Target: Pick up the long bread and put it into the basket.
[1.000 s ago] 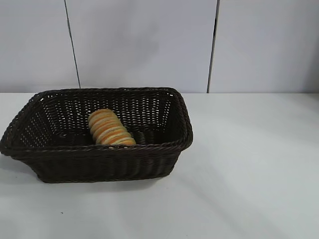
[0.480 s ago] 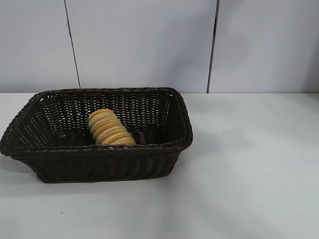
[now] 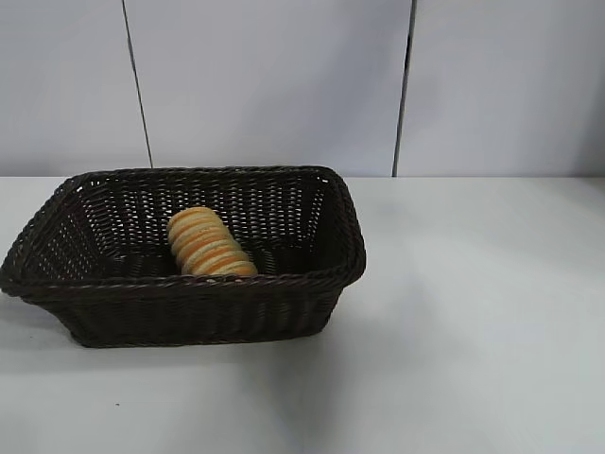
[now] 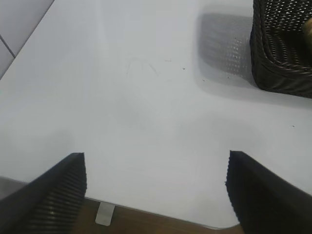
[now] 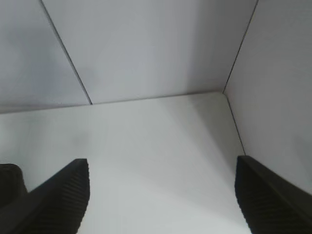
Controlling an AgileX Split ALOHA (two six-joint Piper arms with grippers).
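Observation:
The long bread [image 3: 210,244], golden-tan with orange stripes, lies inside the dark brown wicker basket [image 3: 189,307] on the left half of the white table. No arm shows in the exterior view. In the left wrist view my left gripper [image 4: 156,168] stands open over bare table near the table's edge, with a corner of the basket [image 4: 280,53] farther off. My right gripper [image 5: 161,170] is open too, above bare table facing the back wall, with nothing between its fingers.
White wall panels [image 3: 274,85] with dark seams close the back of the table. The table's edge with a strip of brown [image 4: 146,222] shows just under the left gripper. Bare table surface [image 3: 473,312] extends to the right of the basket.

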